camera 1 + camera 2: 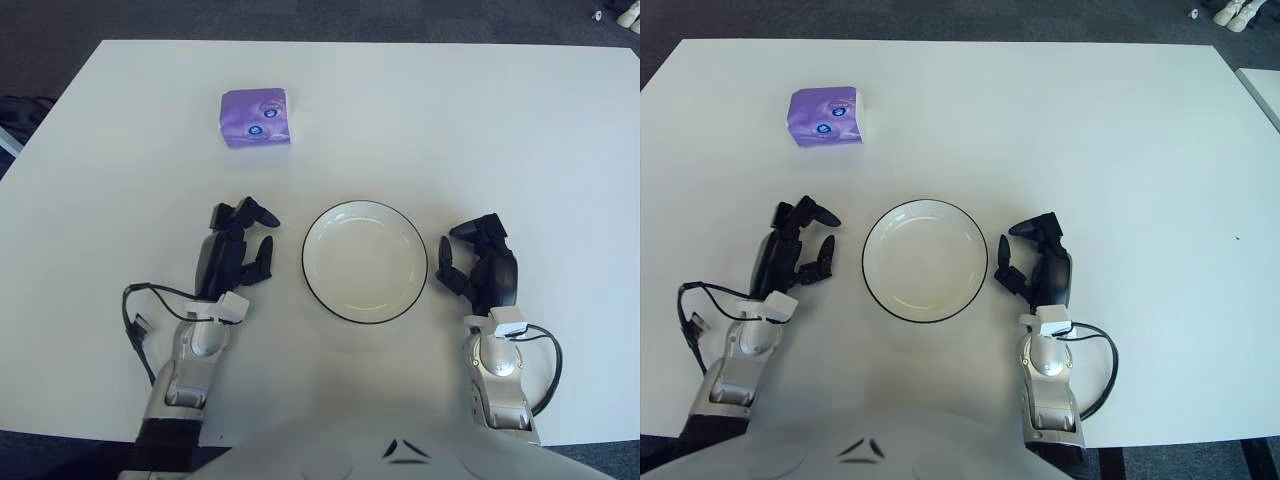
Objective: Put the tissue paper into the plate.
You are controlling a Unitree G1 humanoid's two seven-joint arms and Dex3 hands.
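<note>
The task stands at its opening step: the reach toward the tissue pack. Nothing has been grasped.

The tissue pack [256, 118], a small purple packet, lies flat on the white table [500, 130] on the far left side, well apart from both hands and from the plate. The plate [365, 261], white with a dark rim, sits near the middle of the table and holds nothing.

The left hand [234, 254] shows to the left of the plate, apart from its rim. Its fingers are loosely spread and curl inward toward the plate; they hold nothing. The tissue pack lies almost straight beyond this hand, so the left hand is judged to be the working hand.

The right hand [482, 267] shows just beside the plate's right rim. Its fingers are loosely curled and hold nothing. It appears idle.

Next move, as judged from this layout:
1. Extend the left arm forward until the hand is over the pack.
2. Keep the fingers wide enough to span the packet, then lower them.
3. Close on the soft wrapper at opposite sides without crushing it.
4. Carry the pack back and to the right, and release it inside the plate's rim.
</note>
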